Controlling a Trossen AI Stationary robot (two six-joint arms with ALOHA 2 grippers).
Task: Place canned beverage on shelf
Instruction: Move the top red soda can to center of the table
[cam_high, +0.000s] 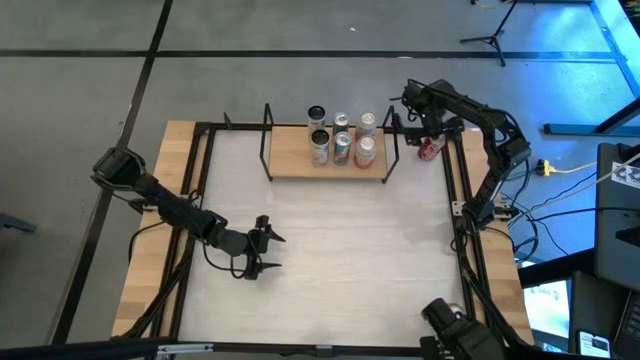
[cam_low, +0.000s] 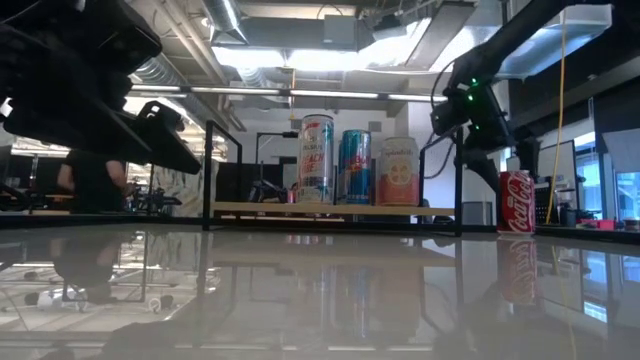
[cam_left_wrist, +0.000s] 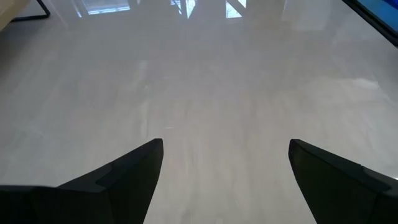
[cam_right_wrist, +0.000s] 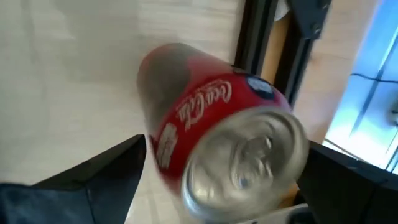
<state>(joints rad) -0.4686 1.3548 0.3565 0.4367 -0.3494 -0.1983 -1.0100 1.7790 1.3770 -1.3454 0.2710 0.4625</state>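
Red can could tip over by the shelf

The right gripper (cam_right_wrist: 221, 180) is open around the red can (cam_right_wrist: 211, 146), which stands on the desk (cam_high: 330, 240) just beside the shelf (cam_high: 290, 160). A bump could knock it over. The left gripper (cam_high: 262, 248) waits open.

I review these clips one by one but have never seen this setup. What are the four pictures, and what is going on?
Two dark robot arms work at a white table. One picture looks down from above, one looks level across the tabletop, and two come from cameras on the arms' wrists. At the far edge stands a small wooden shelf carrying several cans. A red cola can stands upright on the table beside it. The right pincer hovers over that can, fingers open on both sides, not gripping. The left pincer waits open over bare table, holding nothing.
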